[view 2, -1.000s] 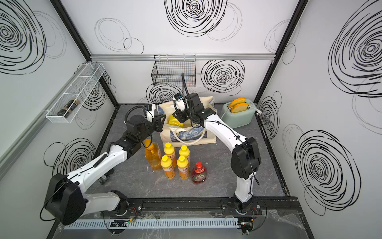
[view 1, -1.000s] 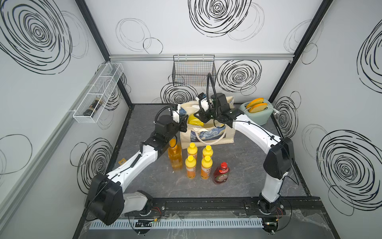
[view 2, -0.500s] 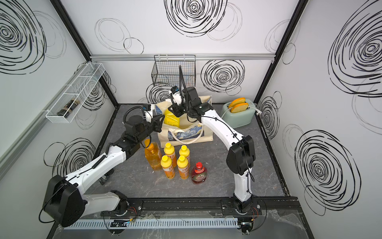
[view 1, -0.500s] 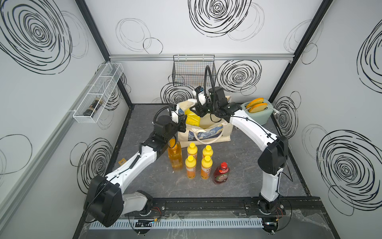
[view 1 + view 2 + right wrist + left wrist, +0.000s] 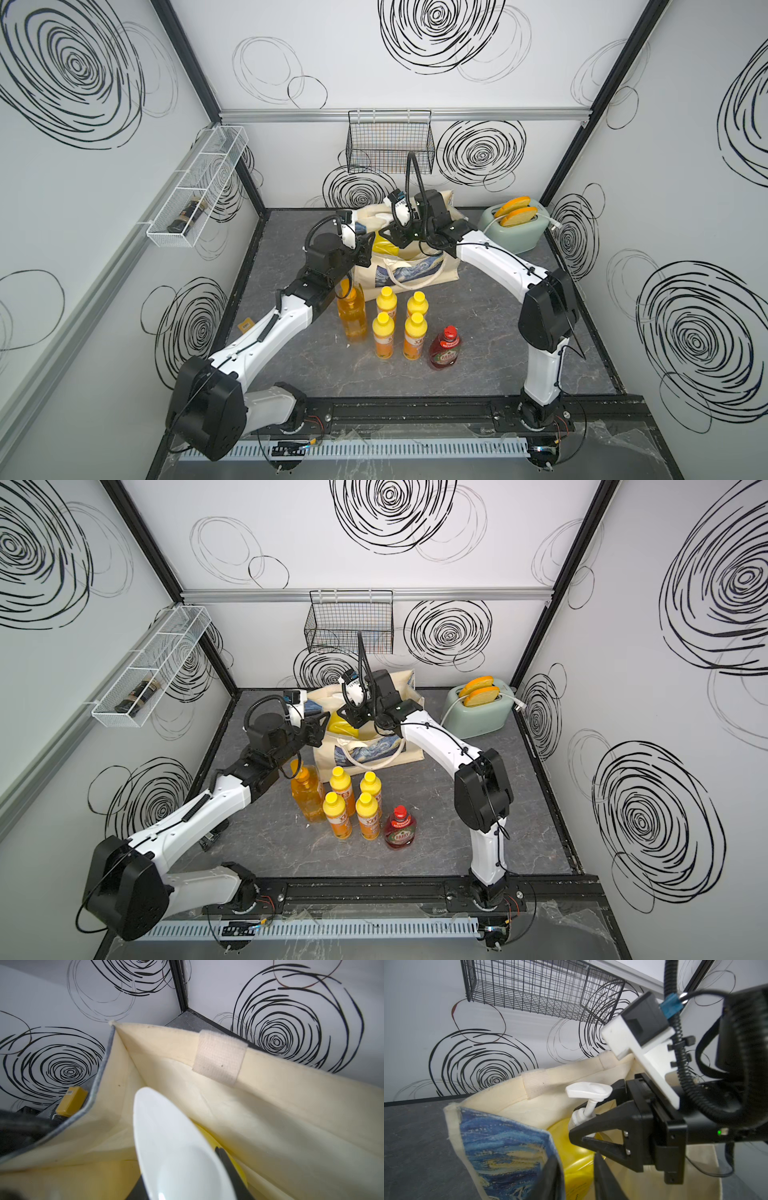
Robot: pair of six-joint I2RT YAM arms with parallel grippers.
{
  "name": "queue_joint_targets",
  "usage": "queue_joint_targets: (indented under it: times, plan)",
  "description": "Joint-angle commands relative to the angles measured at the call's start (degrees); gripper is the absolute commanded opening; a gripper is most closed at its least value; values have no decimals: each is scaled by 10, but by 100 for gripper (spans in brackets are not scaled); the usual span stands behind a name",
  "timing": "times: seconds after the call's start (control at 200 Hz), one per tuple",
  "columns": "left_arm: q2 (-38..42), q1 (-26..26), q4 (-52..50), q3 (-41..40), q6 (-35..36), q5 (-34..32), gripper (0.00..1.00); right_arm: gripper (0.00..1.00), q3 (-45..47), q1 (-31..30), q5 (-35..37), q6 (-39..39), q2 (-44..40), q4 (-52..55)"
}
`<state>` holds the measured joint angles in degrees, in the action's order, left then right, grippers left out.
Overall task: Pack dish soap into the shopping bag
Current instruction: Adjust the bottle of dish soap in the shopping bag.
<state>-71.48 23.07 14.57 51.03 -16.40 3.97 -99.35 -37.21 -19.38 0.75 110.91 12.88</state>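
Note:
The cream shopping bag [image 5: 419, 270] [image 5: 374, 750] with the blue print stands at the back middle of the floor. My right gripper [image 5: 395, 235] [image 5: 353, 717] [image 5: 187, 1184] is shut on the neck of the yellow white-pump bottle [image 5: 384, 245] [image 5: 571, 1176], whose body hangs tilted inside the bag's mouth. Its white pump head [image 5: 588, 1089] [image 5: 176, 1147] sits near rim height. My left gripper [image 5: 368, 249] [image 5: 575, 1159] is open at the bag's left rim, printed cloth beside one finger. In front stand the orange pump bottle [image 5: 352, 316], several small yellow bottles [image 5: 415, 332] and the red Fairy bottle [image 5: 444, 349].
A mint toaster [image 5: 515, 232] with bread stands right of the bag. A black wire basket [image 5: 390, 143] hangs on the back wall above it. A white wire shelf [image 5: 195, 195] holding a dark bottle is fixed to the left wall.
My right gripper has carried the yellow pump bottle leftwards and down into the bag's mouth. The left gripper's jaws have parted at the bag's rim.

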Motion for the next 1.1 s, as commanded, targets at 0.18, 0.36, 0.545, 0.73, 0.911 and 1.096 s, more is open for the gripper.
queue_joint_targets:
  times: [0.18, 0.36, 0.545, 0.73, 0.911, 1.096]
  plan:
    - [42, -48, -130, 80, -70, -69, 86, 46, -39, -16, 16, -31, -64, -18]
    - [28, -119, -148, 104, -111, -16, 86, 76, -30, 24, 50, -19, -144, 1]
    - [-66, -124, -220, 198, -100, 29, 85, 94, -16, 139, 48, 19, -192, 16]
    - [-141, -82, -269, 273, -84, 10, 85, 98, -56, 208, 47, 10, -143, 92]
    - [-202, -73, -306, 322, -61, -9, 77, 97, -92, 208, 29, -5, -87, 153]
    - [-218, -67, -297, 335, -51, 7, 41, 96, -84, 182, 67, -15, -69, 186]
